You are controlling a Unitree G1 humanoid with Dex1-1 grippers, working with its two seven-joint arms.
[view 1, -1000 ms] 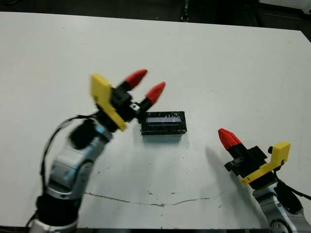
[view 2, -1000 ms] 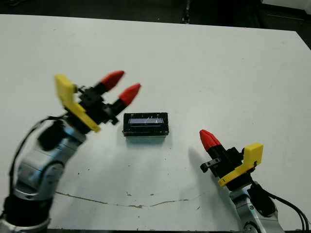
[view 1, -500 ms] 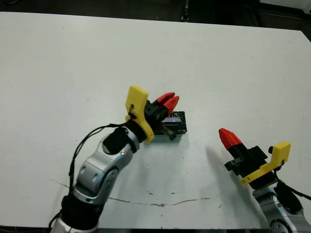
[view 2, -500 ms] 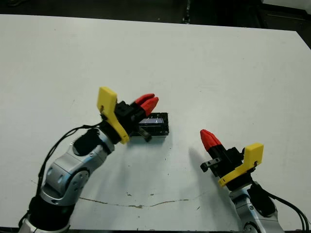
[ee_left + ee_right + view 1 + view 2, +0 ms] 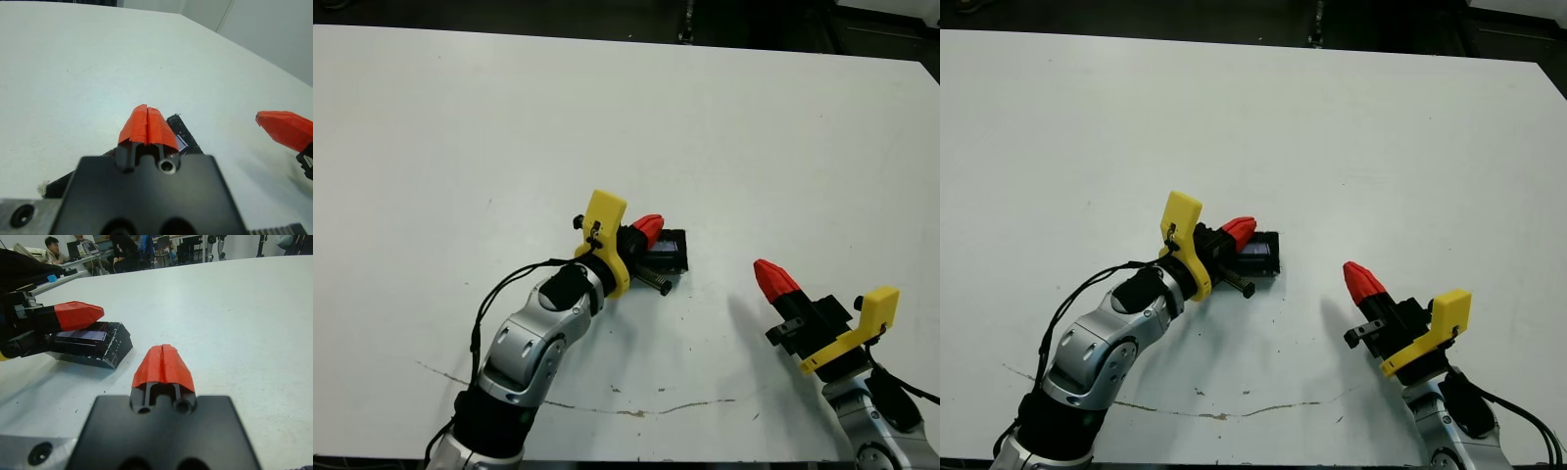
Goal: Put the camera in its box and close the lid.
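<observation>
The lid [image 5: 672,251], a glossy black slab with a pale stripe, lies flat at the middle of the white table. In the right wrist view its crinkly top [image 5: 80,336] sits on a low black block. I cannot tell whether that block's sides belong to the lid or the box. The camera is hidden. My left gripper [image 5: 649,227] is shut with its red tips together, and it rests over the lid's left part, covering it. My right gripper [image 5: 771,277] is shut and holds nothing. It stands apart from the lid, to its right and nearer the front edge.
A thin dark scratch [image 5: 636,411] runs along the table near its front edge. The table's far edge [image 5: 626,39] meets a dark floor. In the right wrist view, people [image 5: 54,247] sit at desks beyond the table.
My left gripper was open to the left of the lid. It has swung right and down onto the lid and shut. The right arm and the lid have stayed put.
</observation>
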